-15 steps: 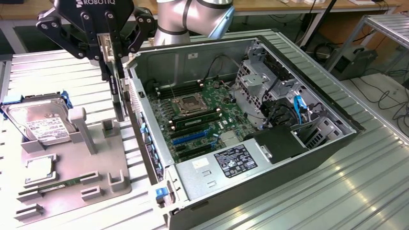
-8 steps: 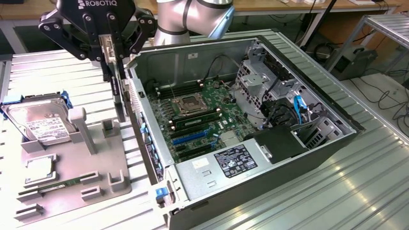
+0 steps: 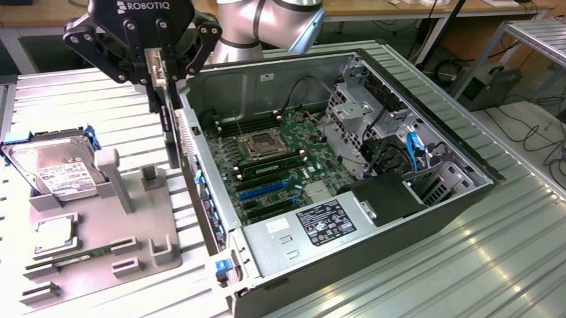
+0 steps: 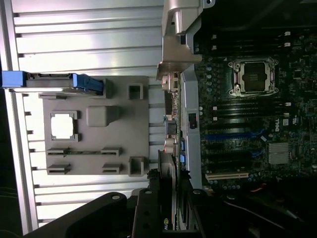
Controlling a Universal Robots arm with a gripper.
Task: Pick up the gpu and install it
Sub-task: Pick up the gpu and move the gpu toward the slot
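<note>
1 gripper (image 3: pixel 158 71) — half-closed — clamps the gpu (image 3: pixel 169 136) upright.

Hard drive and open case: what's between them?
Exterior view: the gpu, hanging upright in the gripper close to the case wall, and the gray tray with empty posts nearer the hard drive.

Bright light glares off the metal table (image 3: pixel 517 255); inside the computer case (image 3: pixel 380 248), dimmer.

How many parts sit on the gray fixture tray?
3: hard drive on edge farthest back, CPU flat in front of it, memory stick lying nearer still. None seems hidden.
</note>
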